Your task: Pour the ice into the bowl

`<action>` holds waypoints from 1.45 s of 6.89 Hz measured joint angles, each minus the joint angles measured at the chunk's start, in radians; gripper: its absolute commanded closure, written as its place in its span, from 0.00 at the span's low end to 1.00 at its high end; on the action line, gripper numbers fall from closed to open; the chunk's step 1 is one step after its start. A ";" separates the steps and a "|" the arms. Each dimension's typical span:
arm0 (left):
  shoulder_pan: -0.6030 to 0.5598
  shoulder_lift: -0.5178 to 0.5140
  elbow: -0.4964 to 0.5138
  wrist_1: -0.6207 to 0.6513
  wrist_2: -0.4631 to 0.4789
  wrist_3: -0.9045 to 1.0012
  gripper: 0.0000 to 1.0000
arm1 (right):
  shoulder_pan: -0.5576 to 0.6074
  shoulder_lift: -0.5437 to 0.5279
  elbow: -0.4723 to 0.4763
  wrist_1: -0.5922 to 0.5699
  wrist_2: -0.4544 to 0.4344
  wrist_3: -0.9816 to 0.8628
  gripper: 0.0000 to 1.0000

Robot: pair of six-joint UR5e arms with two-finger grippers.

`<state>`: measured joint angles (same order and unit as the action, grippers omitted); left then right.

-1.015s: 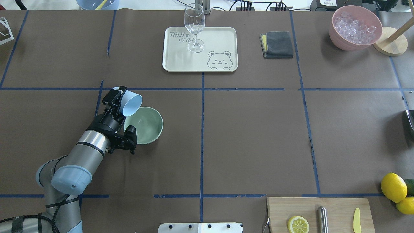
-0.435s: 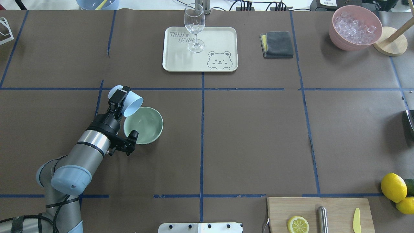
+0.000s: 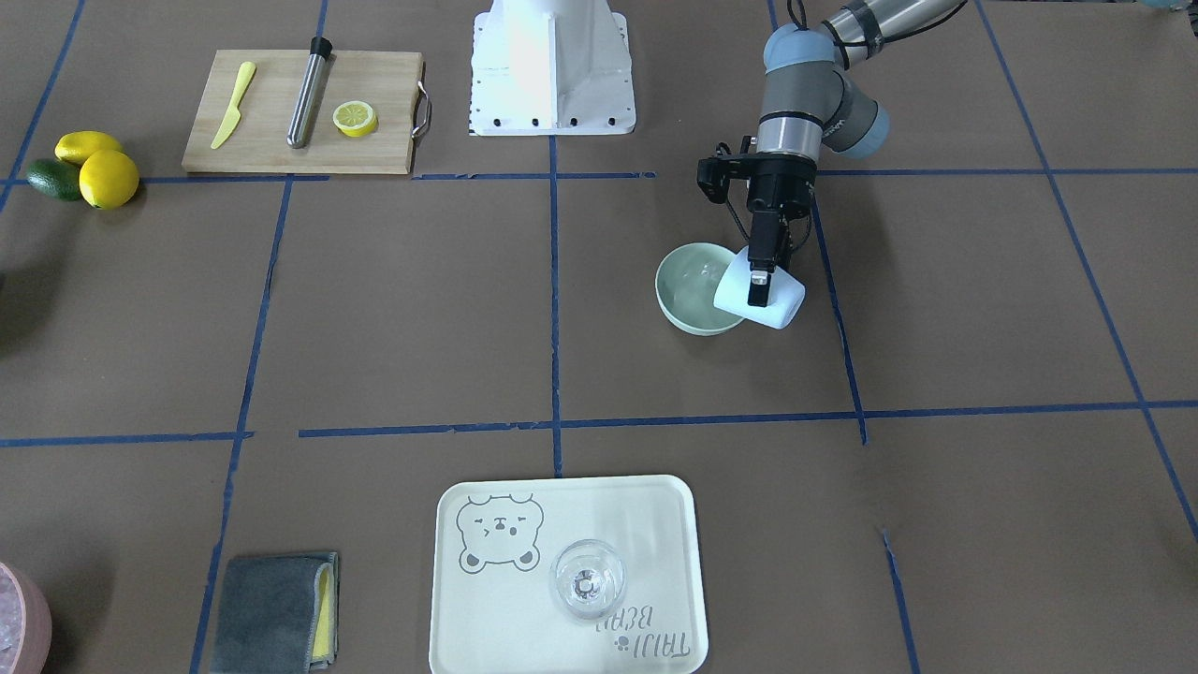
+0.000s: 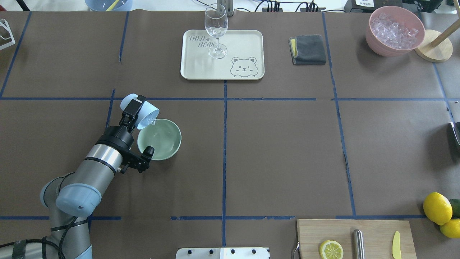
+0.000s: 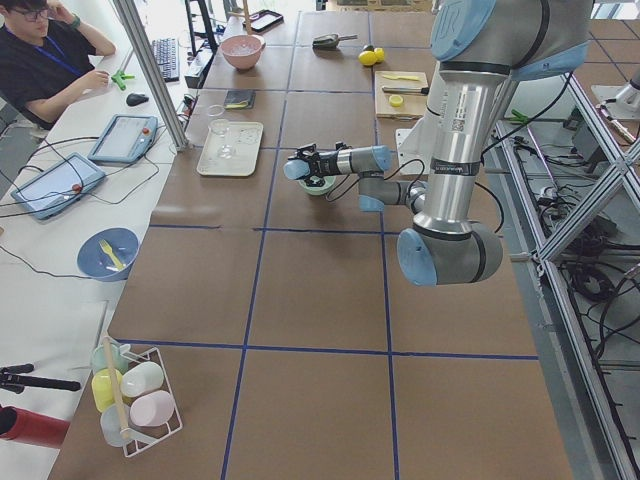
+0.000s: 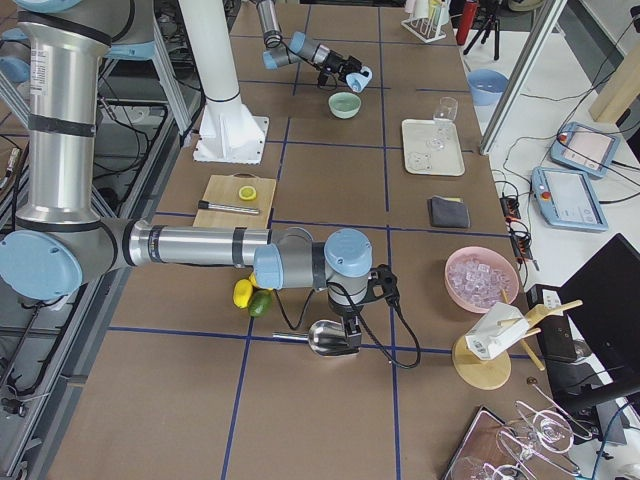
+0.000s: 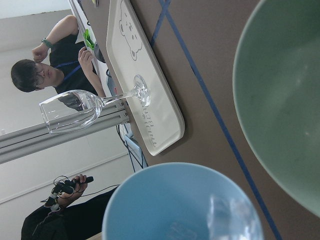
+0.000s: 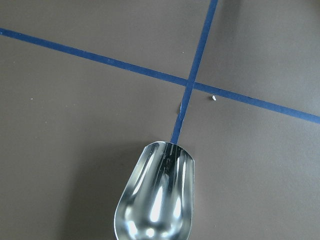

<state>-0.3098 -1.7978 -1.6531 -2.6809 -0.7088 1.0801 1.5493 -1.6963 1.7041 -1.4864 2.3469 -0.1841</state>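
Note:
My left gripper (image 4: 136, 110) is shut on a light blue cup (image 4: 143, 114) and holds it tipped on its side, mouth over the rim of the pale mint-green bowl (image 4: 161, 141). A clear piece of ice (image 4: 152, 122) sits at the cup's lip above the bowl. In the left wrist view the ice (image 7: 231, 220) lies near the cup's (image 7: 165, 200) edge, with the bowl (image 7: 285, 100) just beyond. In the front view the cup (image 3: 781, 307) overlaps the bowl's (image 3: 688, 292) edge. The right gripper's fingers do not show; a metal scoop (image 8: 157, 200) shows at the bottom of its wrist view.
A cream tray (image 4: 244, 43) with a wine glass (image 4: 216, 25) stands at the back centre. A grey cloth (image 4: 308, 49) and a pink container of ice (image 4: 395, 30) are at the back right. A cutting board (image 4: 373, 239) and lemons (image 4: 436, 208) are at the front right.
The left wrist has rolled and tipped the cup further toward the bowl. Ice has slid to the cup's lip. The bowl has not moved.

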 measured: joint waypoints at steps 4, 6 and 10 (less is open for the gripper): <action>0.000 0.001 -0.001 -0.001 0.001 0.019 1.00 | 0.000 -0.003 0.001 0.000 0.000 0.000 0.00; 0.000 0.002 -0.001 -0.001 0.002 0.045 1.00 | 0.000 -0.003 0.001 0.000 0.000 0.000 0.00; 0.000 0.006 -0.017 -0.001 0.063 0.240 1.00 | 0.003 -0.003 0.002 0.000 0.001 0.001 0.00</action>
<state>-0.3099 -1.7919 -1.6702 -2.6819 -0.6460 1.3204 1.5523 -1.6994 1.7057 -1.4864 2.3482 -0.1827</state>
